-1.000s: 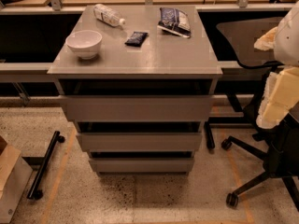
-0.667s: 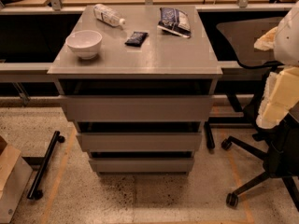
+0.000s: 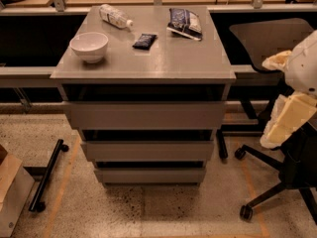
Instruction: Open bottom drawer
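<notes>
The grey cabinet stands in the middle of the camera view with three flat handleless drawer fronts. The bottom drawer is the lowest and smallest panel, just above the floor, in line with the fronts above it and with a dark gap over its top edge. The middle drawer front and the taller top drawer front sit above it. My gripper hangs at the right edge on the white and cream arm, level with the top drawer, well to the right of the cabinet and touching nothing.
On the cabinet top lie a white bowl, a plastic bottle, a dark snack packet and a chip bag. A black office chair stands right of the cabinet. A wheeled black bar and a box lie at the left.
</notes>
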Controlling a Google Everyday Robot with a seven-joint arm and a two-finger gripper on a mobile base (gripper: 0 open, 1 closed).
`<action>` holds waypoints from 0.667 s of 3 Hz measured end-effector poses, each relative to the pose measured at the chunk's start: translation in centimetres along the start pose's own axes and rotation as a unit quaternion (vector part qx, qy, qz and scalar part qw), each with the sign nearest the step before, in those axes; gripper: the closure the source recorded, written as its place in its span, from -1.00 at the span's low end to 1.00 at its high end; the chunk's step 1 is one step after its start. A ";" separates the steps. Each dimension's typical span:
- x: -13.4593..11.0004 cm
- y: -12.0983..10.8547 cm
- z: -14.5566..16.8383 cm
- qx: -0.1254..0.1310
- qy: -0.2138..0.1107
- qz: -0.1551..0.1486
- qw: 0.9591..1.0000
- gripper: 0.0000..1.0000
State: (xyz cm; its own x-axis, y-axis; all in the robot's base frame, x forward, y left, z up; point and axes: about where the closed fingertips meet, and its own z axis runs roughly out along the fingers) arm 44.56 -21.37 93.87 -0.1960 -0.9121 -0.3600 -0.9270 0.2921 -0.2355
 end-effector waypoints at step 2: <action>1.4 -0.8 6.9 -0.025 -0.071 0.005 0.997 -1.00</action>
State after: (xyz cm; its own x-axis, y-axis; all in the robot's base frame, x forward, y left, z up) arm 47.27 -20.90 87.34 -0.1615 -0.8587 -0.4863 -0.9407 0.2829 -0.1871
